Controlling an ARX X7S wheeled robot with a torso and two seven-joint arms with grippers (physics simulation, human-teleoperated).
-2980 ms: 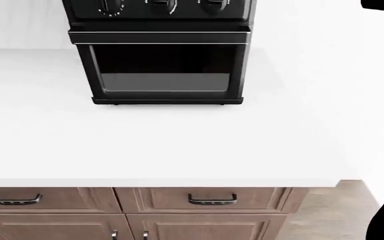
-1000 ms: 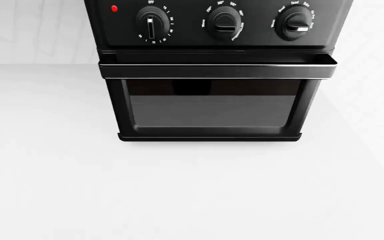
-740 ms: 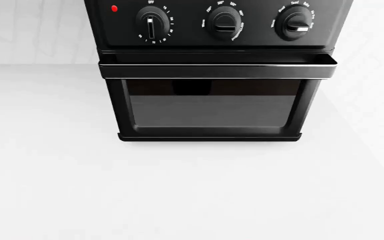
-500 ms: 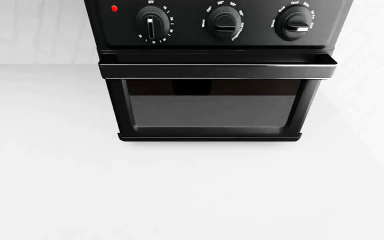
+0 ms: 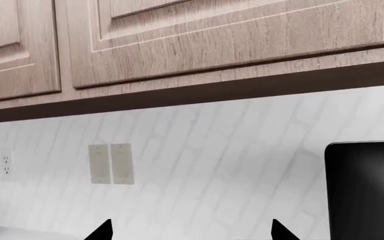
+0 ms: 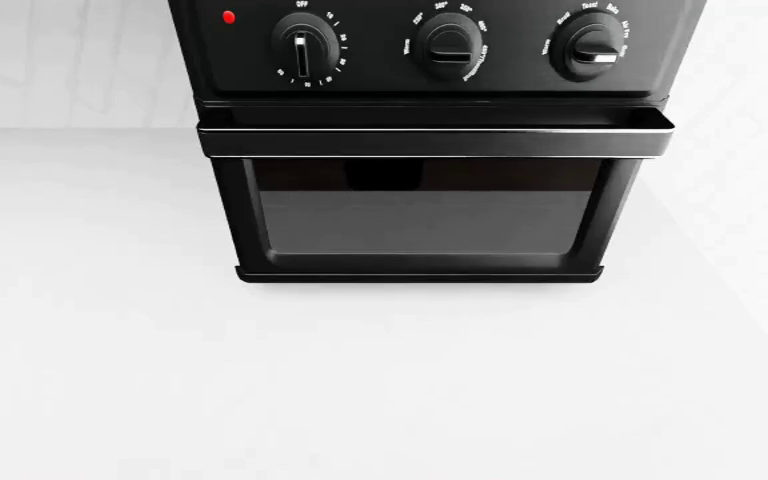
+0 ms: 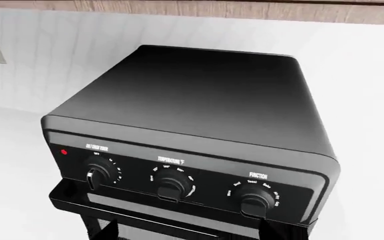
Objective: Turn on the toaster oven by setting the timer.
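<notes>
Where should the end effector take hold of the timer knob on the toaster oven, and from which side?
Grip the timer, the leftmost knob on the toaster oven, by its raised centre ridge, coming straight at the front panel. The ridge stands upright with its white line toward OFF, so the fingers should close on its left and right flanks, probably giving enough purchase to twist it.

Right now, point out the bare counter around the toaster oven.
The white counter lies bare in front of the toaster oven, and along both its sides. It is crowded only where the oven stands against the backsplash. Neither arm shows above the counter.
</notes>
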